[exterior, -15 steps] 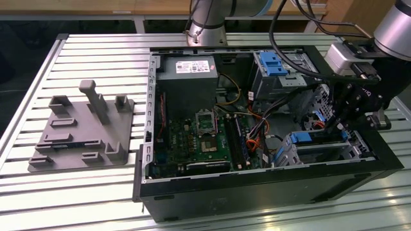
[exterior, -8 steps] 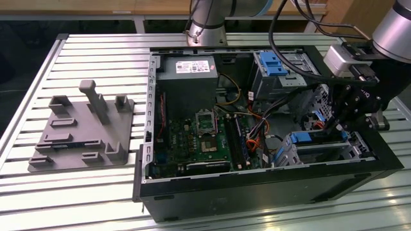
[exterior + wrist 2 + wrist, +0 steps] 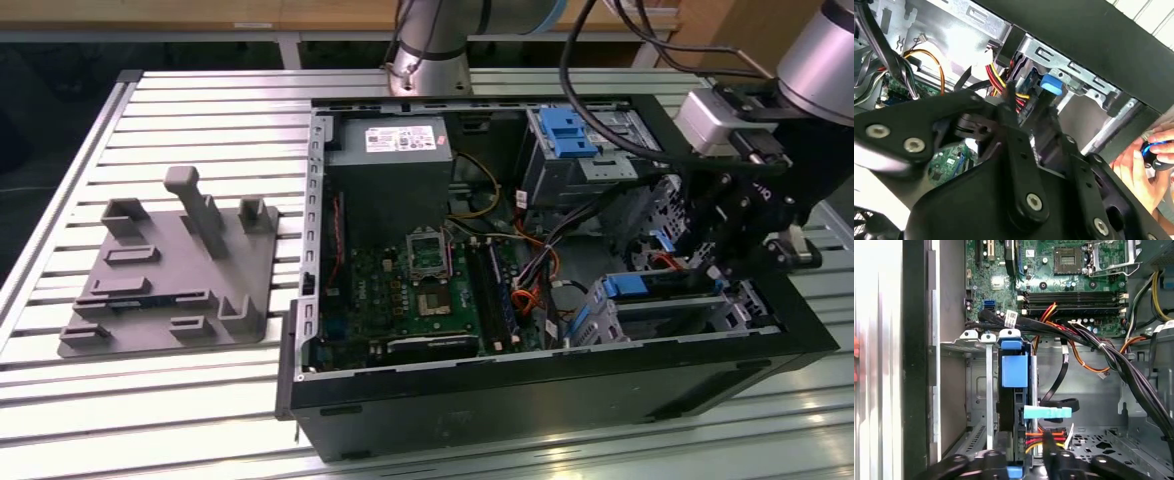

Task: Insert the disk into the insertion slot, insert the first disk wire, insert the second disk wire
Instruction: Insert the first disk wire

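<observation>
The disk (image 3: pixel 651 288) stands on edge in its blue carrier inside the insertion slot (image 3: pixel 681 318), a silver perforated cage at the case's corner on the exterior view's right. My gripper (image 3: pixel 697 268) hangs right over that cage. In the first wrist view the blue carrier (image 3: pixel 1015 370) sits between the cage's metal walls (image 3: pixel 979 405), and my gripper (image 3: pixel 1024 456) is at the disk's near end. A light blue connector (image 3: pixel 1047 412) on a black cable lies beside the disk. A red, yellow and orange wire bundle (image 3: pixel 1036 436) runs against my gripper (image 3: pixel 1029 112), also visible as wires (image 3: pixel 996 77).
The open computer case holds a motherboard (image 3: pixel 414 290), a power supply (image 3: pixel 394 160) and a taller grey bay with a blue latch (image 3: pixel 567 135). Thick black cables (image 3: pixel 1114 360) cross beside the cage. A grey fixture (image 3: pixel 174 270) lies on the slatted table. A person's hand (image 3: pixel 1146 160) is just outside the case.
</observation>
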Robot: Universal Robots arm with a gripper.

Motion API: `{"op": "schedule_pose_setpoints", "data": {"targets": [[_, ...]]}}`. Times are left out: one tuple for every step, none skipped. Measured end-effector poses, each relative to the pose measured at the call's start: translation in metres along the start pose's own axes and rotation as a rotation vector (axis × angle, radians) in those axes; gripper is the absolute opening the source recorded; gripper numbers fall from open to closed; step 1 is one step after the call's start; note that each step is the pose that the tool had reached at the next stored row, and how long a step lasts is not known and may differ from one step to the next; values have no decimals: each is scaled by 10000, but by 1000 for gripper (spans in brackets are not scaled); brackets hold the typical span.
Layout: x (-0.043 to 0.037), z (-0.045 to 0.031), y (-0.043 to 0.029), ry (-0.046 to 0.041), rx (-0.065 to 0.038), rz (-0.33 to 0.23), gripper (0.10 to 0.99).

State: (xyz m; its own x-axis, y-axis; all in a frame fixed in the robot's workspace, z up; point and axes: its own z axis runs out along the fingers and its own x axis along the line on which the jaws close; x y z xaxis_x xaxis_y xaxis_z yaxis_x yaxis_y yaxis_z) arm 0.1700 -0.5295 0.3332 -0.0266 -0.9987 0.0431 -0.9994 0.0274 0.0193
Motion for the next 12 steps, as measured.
{"op": "schedule_pose_setpoints", "data": {"targets": [[2,-39,1,0,0,0,412],[4,-85,2,0,0,0,471],[6,-128,2,0,0,0,529],[8,-173,3,-1,0,0,529],[9,-200,3,3,0,0,529],[9,-200,3,-1,0,0,592],[9,-200,3,-2,0,-1,592],[9,-200,3,-2,0,-4,592],[9,-200,3,-2,0,-5,592],[9,-200,3,-1,0,-7,592],[9,-200,3,-1,0,-8,592],[9,-201,3,0,0,-16,592]]}}
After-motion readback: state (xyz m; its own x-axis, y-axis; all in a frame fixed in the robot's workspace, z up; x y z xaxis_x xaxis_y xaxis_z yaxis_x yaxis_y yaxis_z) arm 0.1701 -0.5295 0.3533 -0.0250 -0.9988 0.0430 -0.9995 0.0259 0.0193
